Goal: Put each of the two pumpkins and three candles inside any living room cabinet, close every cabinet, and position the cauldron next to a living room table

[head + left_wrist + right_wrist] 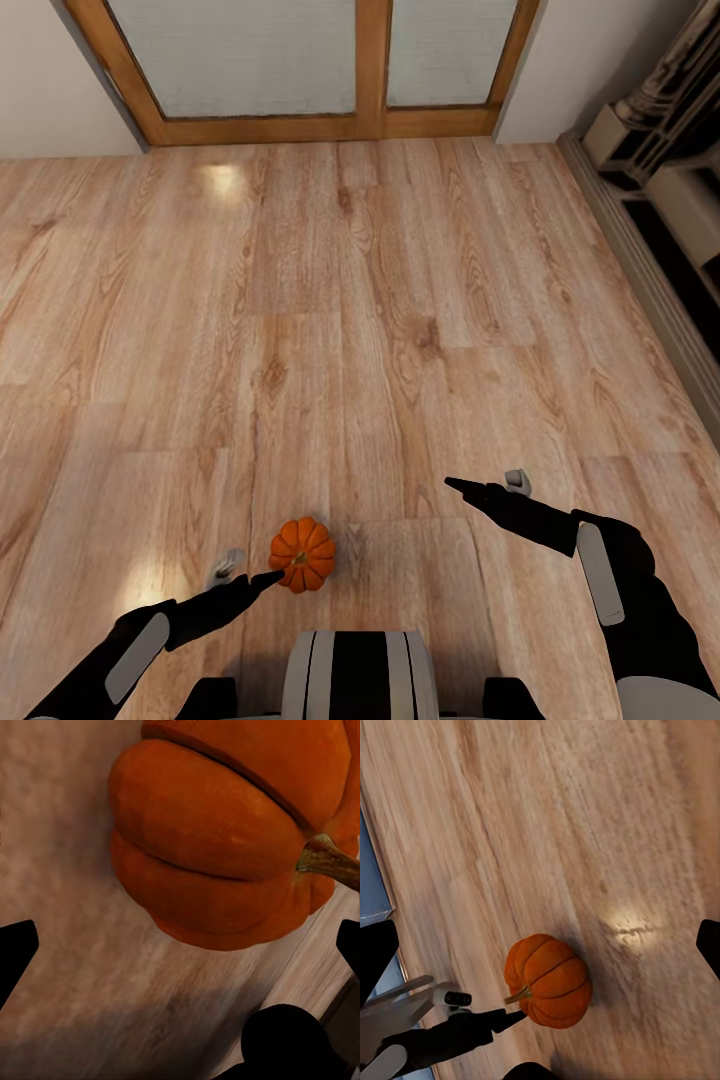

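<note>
Your left gripper (262, 578) is close to one pumpkin (302, 553) on the floor (360, 300); right gripper (462, 486) state unclear. No cabinet reached; storing remains.

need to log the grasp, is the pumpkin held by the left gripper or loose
Loose, it seems: the left gripper is only close to the pumpkin.

A pumpkin (302, 554) sits on the floor (350, 330) just ahead of the robot's trunk, close to the left pincer (262, 580); the right pincer (458, 487) hangs well apart, rightward.
</note>
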